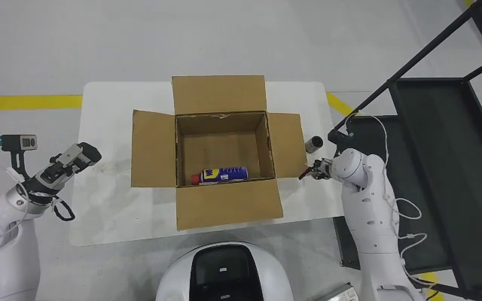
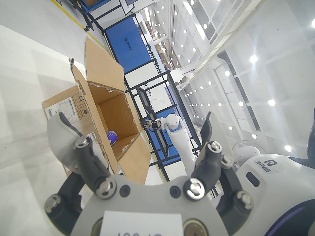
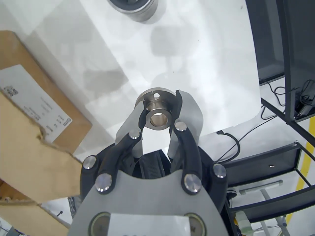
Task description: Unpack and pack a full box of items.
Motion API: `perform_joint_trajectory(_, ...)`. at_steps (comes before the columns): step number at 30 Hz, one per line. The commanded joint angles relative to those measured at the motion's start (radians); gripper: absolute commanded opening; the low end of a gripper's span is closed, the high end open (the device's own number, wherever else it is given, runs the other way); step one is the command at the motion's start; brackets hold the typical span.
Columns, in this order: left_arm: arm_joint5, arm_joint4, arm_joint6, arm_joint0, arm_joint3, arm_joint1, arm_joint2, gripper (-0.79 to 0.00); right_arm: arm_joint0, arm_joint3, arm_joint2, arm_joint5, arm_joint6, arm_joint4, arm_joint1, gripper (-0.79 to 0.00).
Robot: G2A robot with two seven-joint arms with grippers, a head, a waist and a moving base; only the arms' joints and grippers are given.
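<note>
While the right end effector (image 3: 158, 114) pinched a flanged bushing (image 3: 147, 98) over the counter (image 3: 196, 37) and the left end effector (image 2: 134, 121) hung spread and empty, one spray can (image 1: 219, 175) in the cardboard box (image 1: 218, 94) beside them seemed left to unpack.

Box (image 1: 222, 147) centred on table (image 1: 113, 214); can (image 1: 220, 175) inside along near wall; cylinder (image 1: 315, 142) right of box; bushing (image 3: 157, 117) before cylinder.

You have a matt corrugated cardboard box (image 1: 154, 158) with rough, torn edges on a smooth white table (image 1: 113, 211). The flanged bushing (image 3: 157, 112) is shiny bare metal. The sleeve (image 3: 144, 10) beyond it is duller grey metal, and the spray can (image 1: 222, 175) is glossy.
</note>
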Motion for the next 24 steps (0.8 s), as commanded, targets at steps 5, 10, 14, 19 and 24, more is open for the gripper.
perform_joint_trajectory(5,0.000,0.000,0.000,0.000,0.000,0.000,0.000,0.000,0.063,0.141,-0.008,0.015,-0.078,0.009,0.000,-0.785)
perform_joint_trajectory(10,0.000,0.000,0.000,0.000,0.000,0.000,0.000,0.000,0.124,0.255,-0.021,0.004,-0.123,0.007,0.002,-0.785)
perform_joint_trajectory(14,0.000,0.000,0.000,0.000,0.000,0.000,0.000,0.000,0.160,0.320,-0.024,0.005,-0.154,0.019,0.002,-0.785)
perform_joint_trajectory(19,0.000,0.000,0.000,0.000,0.000,0.000,0.000,0.000,0.210,0.417,-0.037,-0.006,-0.174,0.026,0.003,-0.542)
perform_joint_trajectory(24,0.000,0.000,0.000,0.000,0.000,0.000,0.000,0.000,0.242,0.474,-0.040,-0.005,-0.200,0.042,0.004,0.000)
